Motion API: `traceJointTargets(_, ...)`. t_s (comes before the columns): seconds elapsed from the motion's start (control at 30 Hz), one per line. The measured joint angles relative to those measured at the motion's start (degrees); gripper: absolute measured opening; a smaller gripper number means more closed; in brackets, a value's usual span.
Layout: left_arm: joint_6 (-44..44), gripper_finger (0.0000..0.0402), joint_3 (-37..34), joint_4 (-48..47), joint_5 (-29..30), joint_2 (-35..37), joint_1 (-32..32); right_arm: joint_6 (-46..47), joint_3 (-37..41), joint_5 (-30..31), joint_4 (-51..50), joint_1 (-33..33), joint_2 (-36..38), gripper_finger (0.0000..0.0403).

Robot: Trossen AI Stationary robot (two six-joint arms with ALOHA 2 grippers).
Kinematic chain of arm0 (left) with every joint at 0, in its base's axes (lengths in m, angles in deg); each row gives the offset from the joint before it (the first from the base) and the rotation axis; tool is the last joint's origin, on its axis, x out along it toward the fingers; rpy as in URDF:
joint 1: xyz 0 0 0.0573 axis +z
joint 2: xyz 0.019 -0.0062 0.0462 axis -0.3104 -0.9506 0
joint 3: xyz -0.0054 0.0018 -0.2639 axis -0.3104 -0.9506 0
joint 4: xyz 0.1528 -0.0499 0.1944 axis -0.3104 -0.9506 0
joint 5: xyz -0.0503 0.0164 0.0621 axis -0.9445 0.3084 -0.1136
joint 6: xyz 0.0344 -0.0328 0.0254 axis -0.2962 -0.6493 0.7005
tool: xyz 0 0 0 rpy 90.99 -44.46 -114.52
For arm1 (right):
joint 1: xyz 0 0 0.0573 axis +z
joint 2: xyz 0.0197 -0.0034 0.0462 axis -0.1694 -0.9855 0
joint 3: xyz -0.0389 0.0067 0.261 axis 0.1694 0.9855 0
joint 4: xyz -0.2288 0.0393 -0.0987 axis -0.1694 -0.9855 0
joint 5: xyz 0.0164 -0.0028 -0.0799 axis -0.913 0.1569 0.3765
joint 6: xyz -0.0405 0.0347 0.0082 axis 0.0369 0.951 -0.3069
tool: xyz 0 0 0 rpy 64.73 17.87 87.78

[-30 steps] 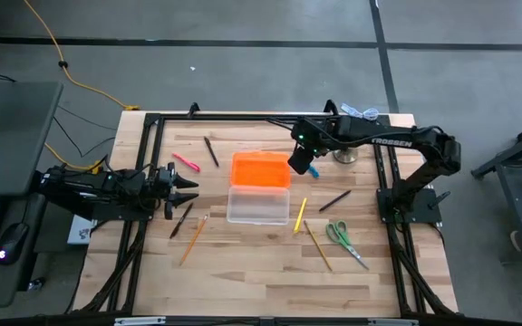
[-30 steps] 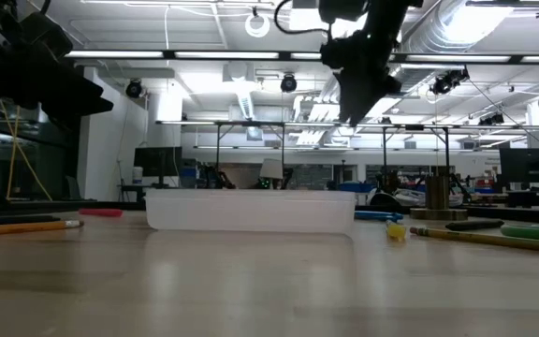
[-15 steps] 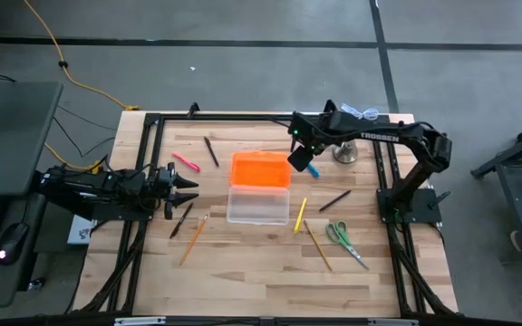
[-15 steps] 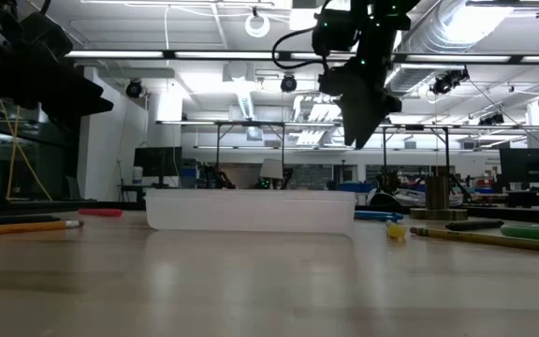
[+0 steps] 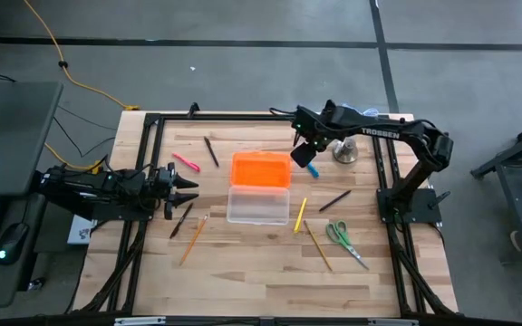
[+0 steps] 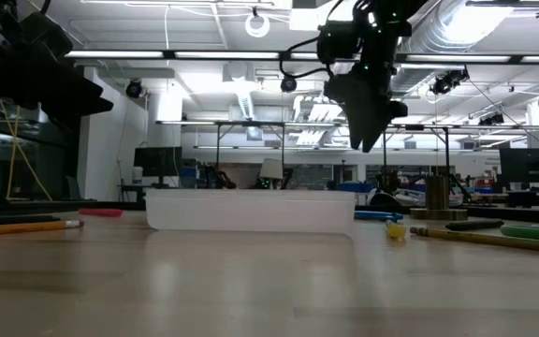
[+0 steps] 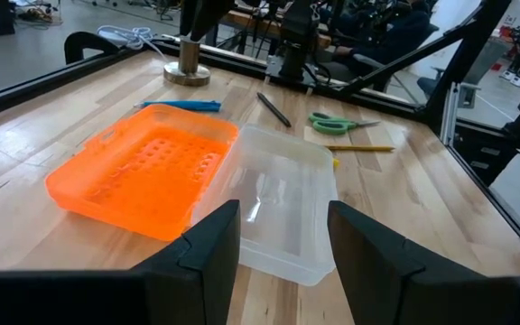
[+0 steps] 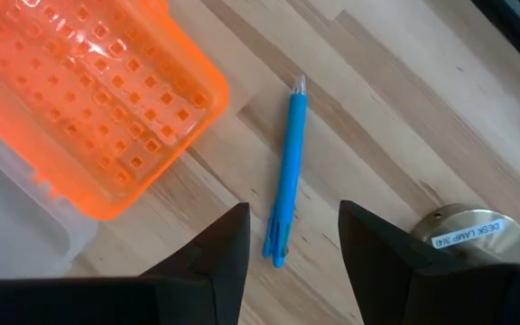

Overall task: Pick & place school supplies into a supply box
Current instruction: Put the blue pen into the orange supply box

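The clear supply box (image 5: 258,206) lies open on the table with its orange lid (image 5: 261,169) flat behind it. My right gripper (image 5: 301,150) hangs open above a blue pen (image 8: 284,171) that lies flat beside the lid's right side; the fingers (image 8: 208,263) stand either side of the pen, above it. My left gripper (image 5: 187,184) waits open at the left edge. Green scissors (image 5: 339,234), yellow pencils (image 5: 300,214), a black pen (image 5: 334,200), a pink pen (image 5: 186,162) and more pencils (image 5: 193,237) lie on the table.
A silver bell-shaped metal object (image 5: 344,152) stands just right of the blue pen, near the far right corner. A black frame (image 5: 243,116) runs along the table's far edge and sides. Bare wood lies toward the near edge (image 5: 261,281).
My right gripper has moved toward the table's far edge and slightly right, from over the lid's right side to above the blue pen, turning as it went. The left arm and all supplies have stayed still.
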Motion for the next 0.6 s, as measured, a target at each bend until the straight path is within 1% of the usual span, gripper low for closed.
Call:
traceJointTargets(0.33, 0.0, 0.02, 0.0, 0.0, 0.0, 0.0, 0.0, 1.1, 10.3, -0.9, 5.9, -0.8, 0.0, 0.0149)
traceJointTargets(0.6, 0.0, 0.02, 0.0, 0.3, 0.0, 0.0, 0.0, 2.1, 14.4, -1.0, 12.1, -0.8, 0.0, 0.0149)
